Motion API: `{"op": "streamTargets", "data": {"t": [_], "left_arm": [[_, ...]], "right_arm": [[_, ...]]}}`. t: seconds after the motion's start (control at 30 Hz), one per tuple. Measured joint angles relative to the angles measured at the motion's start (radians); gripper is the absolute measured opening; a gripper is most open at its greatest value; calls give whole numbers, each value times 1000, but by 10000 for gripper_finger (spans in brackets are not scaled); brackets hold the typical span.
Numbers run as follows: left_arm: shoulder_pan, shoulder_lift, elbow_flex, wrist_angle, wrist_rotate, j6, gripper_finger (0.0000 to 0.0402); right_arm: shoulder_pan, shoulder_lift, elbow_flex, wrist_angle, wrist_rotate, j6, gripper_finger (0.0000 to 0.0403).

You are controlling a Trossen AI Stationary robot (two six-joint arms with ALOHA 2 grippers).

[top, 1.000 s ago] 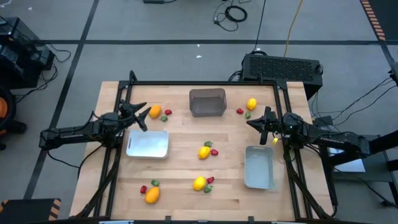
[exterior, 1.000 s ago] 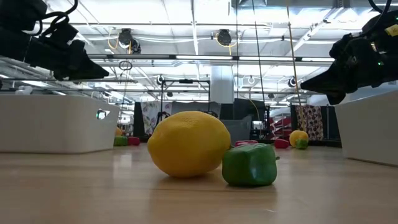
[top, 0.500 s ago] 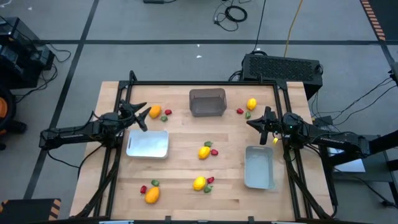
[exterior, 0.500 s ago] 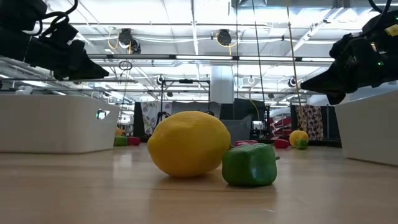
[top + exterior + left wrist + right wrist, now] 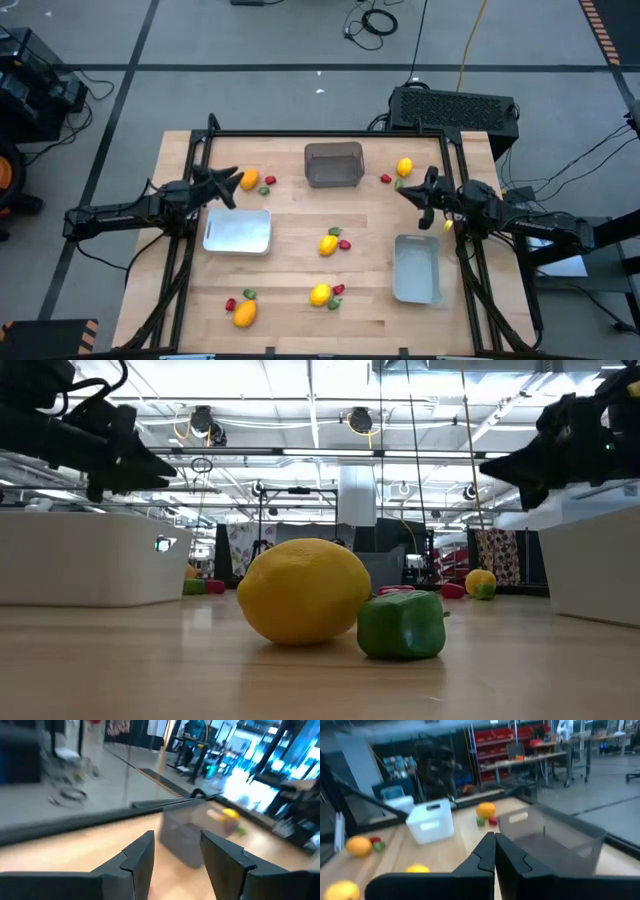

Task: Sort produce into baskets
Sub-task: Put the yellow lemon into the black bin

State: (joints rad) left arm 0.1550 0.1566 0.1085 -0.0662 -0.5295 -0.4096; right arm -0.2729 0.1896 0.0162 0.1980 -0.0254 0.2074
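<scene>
Your left gripper (image 5: 229, 183), fingers parted and empty, sits just beside the orange fruit (image 5: 249, 180) near the table's far-left corner, probably nearer than your shut right gripper (image 5: 413, 194).

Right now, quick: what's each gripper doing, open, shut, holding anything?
Left gripper: open, empty, above the table near the white basket.
Right gripper: shut, holding nothing, near the other white basket.
</scene>
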Motion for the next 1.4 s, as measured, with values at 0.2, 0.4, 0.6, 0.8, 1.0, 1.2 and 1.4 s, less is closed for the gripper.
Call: {"op": "streamTargets", "data": {"t": [0.2, 0.4, 0.6, 0.8, 1.0, 1.2, 1.4], "left_arm": [[0, 0, 0, 8, 17, -29, 166], [3, 0, 0, 84, 24, 19, 166], [2, 25, 2, 297, 308, 161, 166], [-7, 139, 74, 291, 448, 153, 166], [-49, 347, 209, 299, 471, 159, 166], [-124, 609, 368, 294, 474, 187, 166], [-216, 867, 568, 229, 474, 184, 166]], "right_arm": [[0, 14, 0, 144, 20, -8, 0], [-1, 59, 0, 415, 34, -34, 0], [1, 161, 52, 499, 24, -28, 6], [61, 366, 181, 488, -9, -15, 34], [170, 575, 347, 360, -62, -74, 67], [250, 730, 487, 193, -62, -148, 93], [306, 777, 600, -38, -61, -153, 107]]}}
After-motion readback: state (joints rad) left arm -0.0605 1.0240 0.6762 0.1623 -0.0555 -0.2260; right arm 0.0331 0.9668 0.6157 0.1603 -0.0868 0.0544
